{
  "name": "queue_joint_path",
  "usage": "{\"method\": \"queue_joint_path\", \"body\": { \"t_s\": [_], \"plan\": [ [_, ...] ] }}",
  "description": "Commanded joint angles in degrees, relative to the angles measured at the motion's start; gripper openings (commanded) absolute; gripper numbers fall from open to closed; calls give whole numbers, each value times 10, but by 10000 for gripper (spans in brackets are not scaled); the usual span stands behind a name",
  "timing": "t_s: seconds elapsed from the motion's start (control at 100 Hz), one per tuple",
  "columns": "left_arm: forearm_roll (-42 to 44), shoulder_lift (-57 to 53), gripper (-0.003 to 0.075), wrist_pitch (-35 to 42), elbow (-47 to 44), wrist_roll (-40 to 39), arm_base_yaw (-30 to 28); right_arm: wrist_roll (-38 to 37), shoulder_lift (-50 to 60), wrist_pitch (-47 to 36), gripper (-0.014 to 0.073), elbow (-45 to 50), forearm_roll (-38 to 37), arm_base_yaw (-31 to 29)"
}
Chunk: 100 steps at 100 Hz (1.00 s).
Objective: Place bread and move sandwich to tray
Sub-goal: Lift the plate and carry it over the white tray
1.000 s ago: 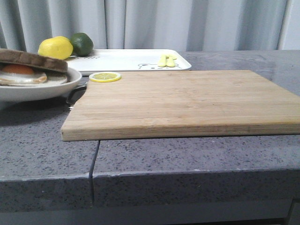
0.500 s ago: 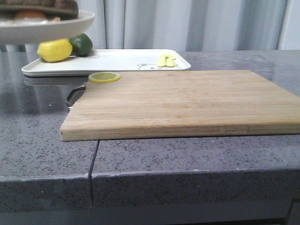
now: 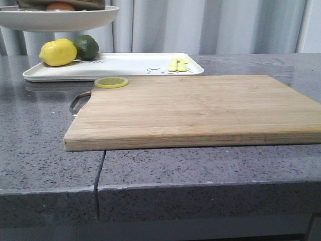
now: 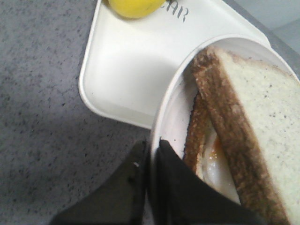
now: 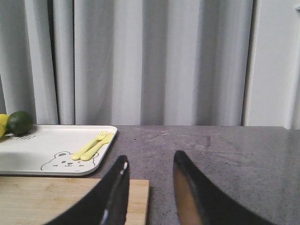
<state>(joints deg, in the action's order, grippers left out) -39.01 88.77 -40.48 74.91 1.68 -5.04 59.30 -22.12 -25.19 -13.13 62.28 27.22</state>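
The sandwich (image 4: 234, 122), brown-crusted bread over a fried egg, lies on its round white plate (image 3: 60, 19), which hangs in the air at the top left of the front view, above the tray's left end. My left gripper (image 4: 151, 146) is shut on the plate's rim (image 4: 161, 117). The white tray (image 3: 130, 64) with the bear drawing lies behind the cutting board; its left end shows below the plate in the left wrist view (image 4: 126, 65). My right gripper (image 5: 150, 161) is open and empty over the board's far right corner. No loose bread slice shows.
A bamboo cutting board (image 3: 195, 108) with a lemon slice (image 3: 111, 82) fills the middle of the grey counter. A lemon (image 3: 58, 52) and lime (image 3: 87, 46) sit on the tray's left end, a yellow fork and knife (image 3: 179, 65) on its right end. Curtains hang behind.
The plate with the sandwich has been lifted off the counter at the left and carried up and to the right, over the tray's left end.
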Motion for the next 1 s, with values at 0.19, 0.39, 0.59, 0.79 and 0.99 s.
{"method": "queue_joint_path", "body": {
  "t_s": [0.19,0.39,0.59,0.79,0.99],
  "plan": [
    [-43,72,-20,20,125,20,41,6,-2,-26,256,-17,-17,-5],
    [-45,149,-20,5,206,20,58,6,-2,-26,256,-17,-17,-5],
    [-53,226,-20,-27,302,21,67,6,-2,-26,256,-17,-17,-5],
    [-54,287,-20,-38,378,21,85,6,-2,-26,256,-17,-17,-5],
    [-53,328,-20,-48,430,21,90,6,-2,-27,256,-17,-17,-5]
  ]
}}
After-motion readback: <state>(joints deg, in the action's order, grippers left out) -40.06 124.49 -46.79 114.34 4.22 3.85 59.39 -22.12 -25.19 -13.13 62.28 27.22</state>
